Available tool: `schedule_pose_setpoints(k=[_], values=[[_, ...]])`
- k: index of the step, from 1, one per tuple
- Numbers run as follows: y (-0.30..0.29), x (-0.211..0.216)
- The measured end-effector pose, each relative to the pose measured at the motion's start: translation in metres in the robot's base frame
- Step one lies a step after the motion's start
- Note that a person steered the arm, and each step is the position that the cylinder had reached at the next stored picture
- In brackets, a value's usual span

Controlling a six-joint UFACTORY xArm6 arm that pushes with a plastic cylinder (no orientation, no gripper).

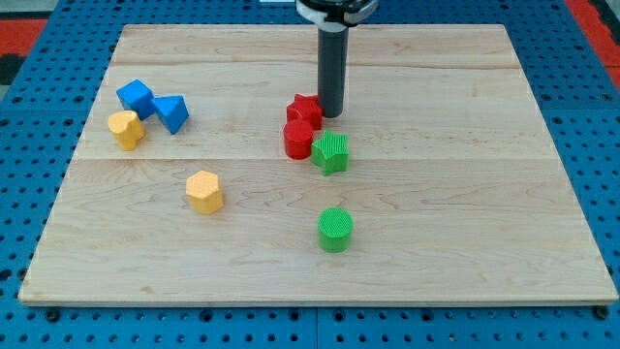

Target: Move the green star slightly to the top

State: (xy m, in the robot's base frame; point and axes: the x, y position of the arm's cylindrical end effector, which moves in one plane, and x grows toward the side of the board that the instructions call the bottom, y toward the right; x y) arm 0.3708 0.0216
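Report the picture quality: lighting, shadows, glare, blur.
Camera view: even, bright lighting; soft short shadows under the blocks, such as the green star; no strong glare on the board; blocks in sharp focus; my tip sits just above the star, beside the red blocks.

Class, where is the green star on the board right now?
The green star sits near the board's centre, touching the red cylinder on its left, below my tip and above the green cylinder.

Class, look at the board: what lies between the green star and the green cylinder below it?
Nothing. In the camera view, bare wood separates the green star from the green cylinder; my tip sits above the star.
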Motion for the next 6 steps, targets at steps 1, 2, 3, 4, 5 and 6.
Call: schedule_pose_setpoints(k=[1, 2, 3, 4, 5, 6], values=[[0.070, 0.027], [0.062, 0.109], [0.015, 0.124], [0.003, 0.114], [0.002, 0.091], [0.011, 0.108]])
